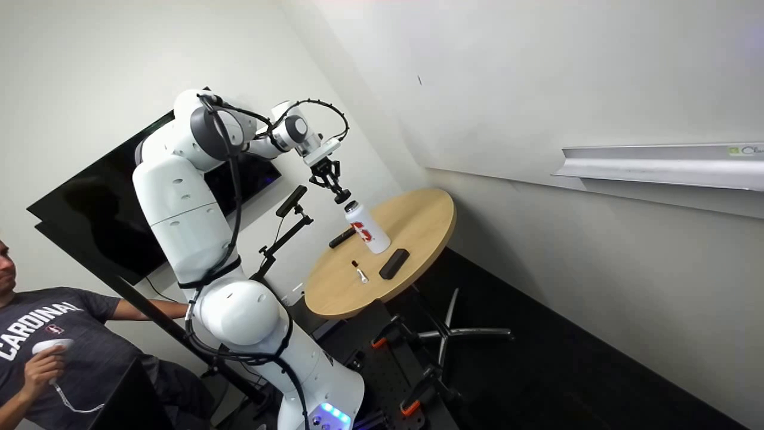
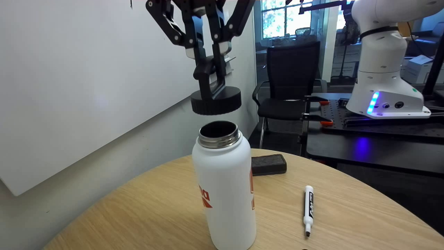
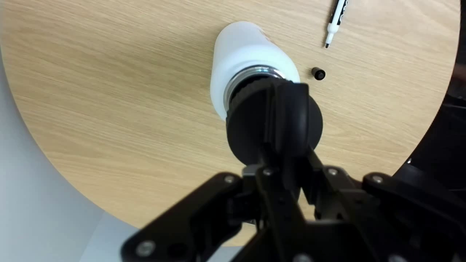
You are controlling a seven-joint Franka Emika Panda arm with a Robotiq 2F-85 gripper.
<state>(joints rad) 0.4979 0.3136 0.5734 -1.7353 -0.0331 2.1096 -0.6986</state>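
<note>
Round wooden counter (image 2: 149, 208): pincer (image 2: 209, 66) grasps the screw lid (image 2: 216, 103) just above the water bottle (image 2: 227, 180); hold it level.

A round wooden table (image 2: 145, 208) stands on dark flooring (image 1: 567, 382) beside a whiteboard (image 2: 86, 69), a black chair (image 2: 293, 76) and bright window (image 2: 274, 22) beyond.

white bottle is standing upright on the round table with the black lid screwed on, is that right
No, the black lid isn't screwed on: in an exterior view the gripper holds it above the open white bottle, with a gap between. The bottle does stand upright on the round table.
</note>
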